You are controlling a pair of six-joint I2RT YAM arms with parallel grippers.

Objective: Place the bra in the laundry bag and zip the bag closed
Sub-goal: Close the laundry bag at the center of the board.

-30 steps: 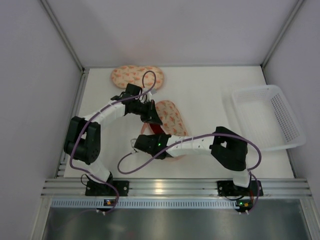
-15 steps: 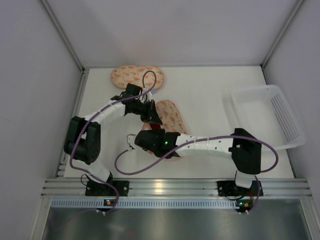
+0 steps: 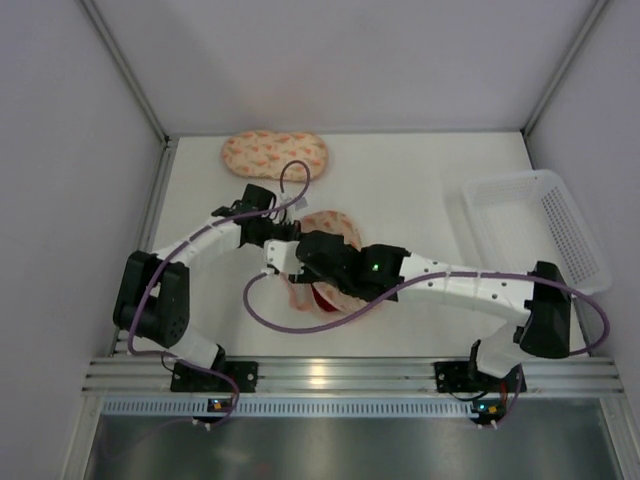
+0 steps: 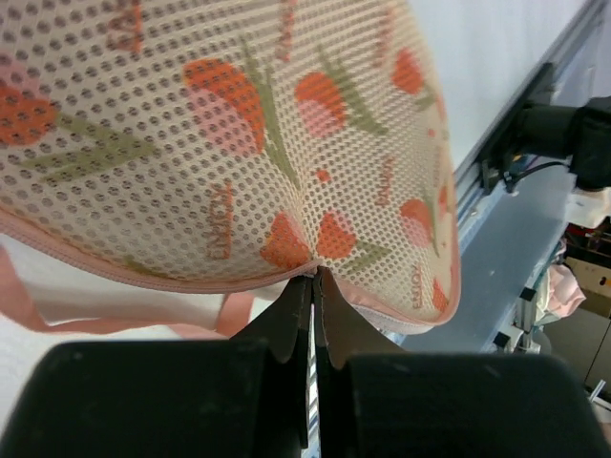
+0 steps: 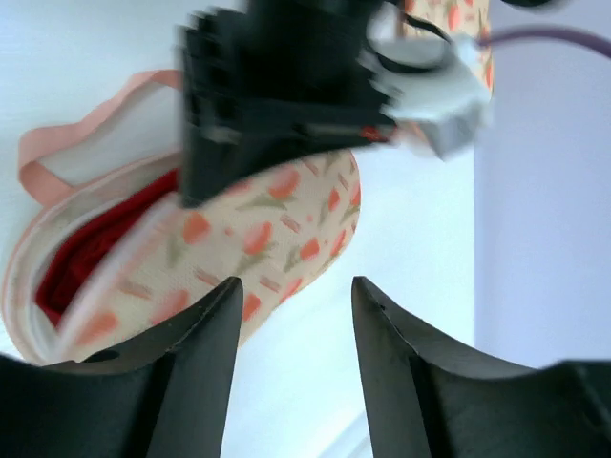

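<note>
The bright red lacy bra (image 5: 91,243) already lies inside the peach-pink flower-print mesh laundry bag (image 5: 277,229) on the bench (image 3: 420,200) — left hand (image 4: 313,286) pinched tight on its lid's edge, right hand (image 5: 296,286) part-open and empty above — so only zipping remains

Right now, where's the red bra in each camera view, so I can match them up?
Top external: the bra is a red patch at the centre, showing in the open laundry bag.
Left wrist: not in it; the laundry bag's printed mesh fills the upper part.
Right wrist: lower left, red inside the bag's opening.
Shared landmark: the laundry bag.
</note>
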